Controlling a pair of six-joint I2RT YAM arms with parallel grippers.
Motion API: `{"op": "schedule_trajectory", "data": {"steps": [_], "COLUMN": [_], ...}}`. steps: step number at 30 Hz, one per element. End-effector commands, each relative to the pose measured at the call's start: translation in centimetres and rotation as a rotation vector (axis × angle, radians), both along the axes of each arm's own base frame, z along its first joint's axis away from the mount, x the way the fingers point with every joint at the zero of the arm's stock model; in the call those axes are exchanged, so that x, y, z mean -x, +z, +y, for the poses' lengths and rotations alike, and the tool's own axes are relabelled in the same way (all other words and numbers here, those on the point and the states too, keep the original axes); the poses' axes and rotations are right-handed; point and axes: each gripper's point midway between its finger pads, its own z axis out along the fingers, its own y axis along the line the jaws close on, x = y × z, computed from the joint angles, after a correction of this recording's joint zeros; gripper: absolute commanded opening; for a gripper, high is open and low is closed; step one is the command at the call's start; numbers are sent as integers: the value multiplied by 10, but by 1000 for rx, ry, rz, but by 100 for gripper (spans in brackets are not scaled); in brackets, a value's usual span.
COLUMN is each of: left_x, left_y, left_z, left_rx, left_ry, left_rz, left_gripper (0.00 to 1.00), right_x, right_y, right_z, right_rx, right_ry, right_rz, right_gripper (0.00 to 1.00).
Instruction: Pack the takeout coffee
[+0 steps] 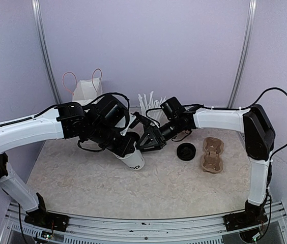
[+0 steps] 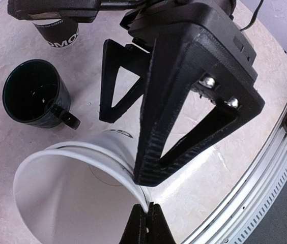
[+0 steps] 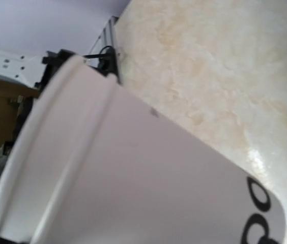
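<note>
mk: Marble-look tabletop [image 1: 82, 178], lilac walls [image 1: 148, 40] behind. Seeing a white cup [image 1: 133, 158], tilted over mid-table, mouth up toward the left arm, base low. Can't tell if resting on the top or just clear of it. A second one, black, at the top edge of the left wrist view.

jo: Failure modes from here?

mk: Guessing, four of them. Could crumple or slip, being held by thin paper at the rim and nowhere else. Could drop or roll if let go on the left before anything closes on the right. Could dent the wall if squeezed hard mid-body. Could clip arm on arm, working this close together.

jo: Anything nearby to knock?

mk: Mug [image 2: 34, 94] just beside the cup in the left wrist view, straws [image 1: 151, 101] behind. Would avoid a wide swing. Lid [image 1: 187, 151] and carrier [image 1: 212, 155] off to the right, well apart from the cup, so less worried there.

jo: Grip state?

mk: Left gripper [image 2: 146, 223] pinched tight on the cup's rim, fingertips together on the paper edge. Right gripper [image 1: 151, 138] spread wide, holding nothing, pushed right up against the cup's side. Fills a good half of the right wrist view with white wall and black lettering. Can't tell whether actually touching or a hair off.

jo: Call?

mk: Looks like mid-handover. Would close slowly on the right and confirm hold before releasing left.
</note>
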Motion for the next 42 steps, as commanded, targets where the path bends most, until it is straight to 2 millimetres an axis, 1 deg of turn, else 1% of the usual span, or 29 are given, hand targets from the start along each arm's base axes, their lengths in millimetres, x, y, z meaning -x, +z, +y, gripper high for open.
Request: {"op": "schedule_trajectory", "data": {"steps": [1,4,9,12,16,24,28,30,34,38,40,42], "left_x": [0,0,0,1,0,-4,-5,-5,-5,-5,-6,-8], "left_y": [12,11,8,6,4,3,-1,5,28,40,46,52], "left_z": [-9,-7,-5,-5,-5,1,2,2,-1,-3,-1,8], "left_rx": [51,49,40,34,26,-26,-50,-57,-50,-43,-54,-82], "left_ry": [-16,-10,-2,-2,2,19,22,25,30,26,31,59], "left_rz": [-31,-29,-23,-20,-23,-27,-26,-39,-80,-99,-110,-124], "left_gripper": [0,0,0,0,0,0,0,0,0,0,0,0], "right_x": [-13,-14,-20,-19,-16,-18,-24,-30,-42,-54,-58,-60], "right_y": [-42,-50,-53,-46,-31,-35,-29,-21,0,15,20,27], "right_z": [-1,-2,0,3,7,-5,-13,-19,-37,-56,-65,-71], "right_rx": [157,178,193,165,110,151,148,139,105,79,72,59], "right_ry": [-86,-93,-103,-86,-56,-75,-85,-90,-113,-146,-158,-161], "right_rz": [-13,-10,-27,-20,-32,-97,-125,-163,-220,-256,-273,-295], "right_gripper": [96,95,95,95,95,95,96,96,97,97,97,97]}}
